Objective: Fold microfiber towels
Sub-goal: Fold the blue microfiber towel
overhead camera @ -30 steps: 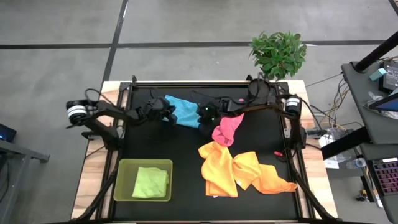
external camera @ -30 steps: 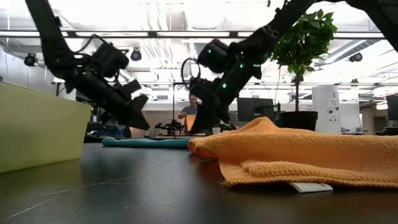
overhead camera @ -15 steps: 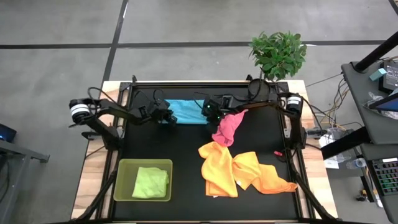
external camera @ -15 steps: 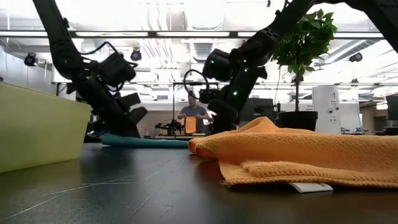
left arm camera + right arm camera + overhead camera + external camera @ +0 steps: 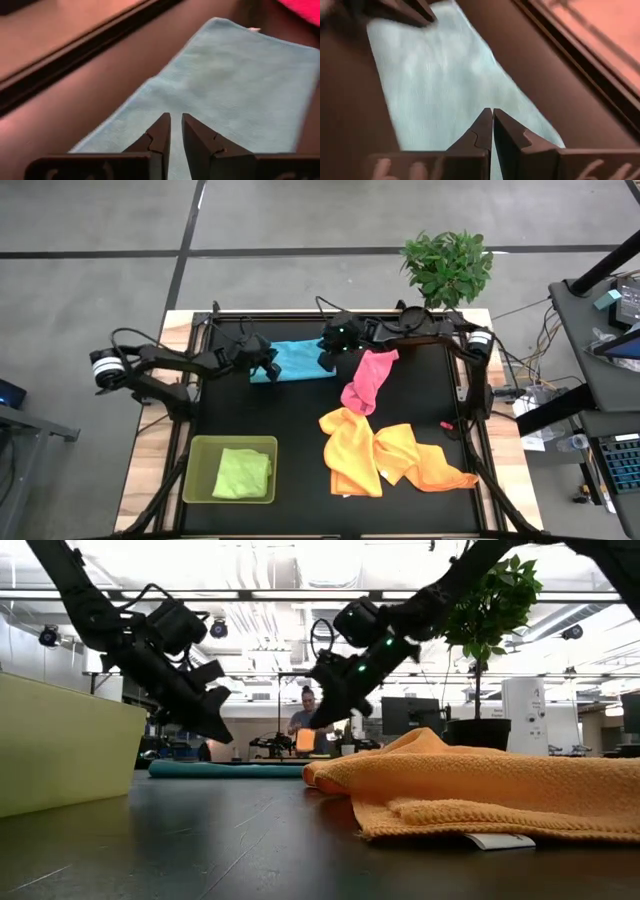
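Looking across my table, I see the orange towel [image 5: 480, 785] nearest, the pink towel [image 5: 368, 379] beyond, then the light blue towel [image 5: 297, 361] flat at the far edge. Left gripper [image 5: 262, 367] and right gripper [image 5: 326, 360] hover over its ends, the left's fingers slightly apart, the right's together, empty.

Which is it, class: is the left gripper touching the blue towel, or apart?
Apart: in the low view the left gripper hangs above the blue towel, with background showing between.
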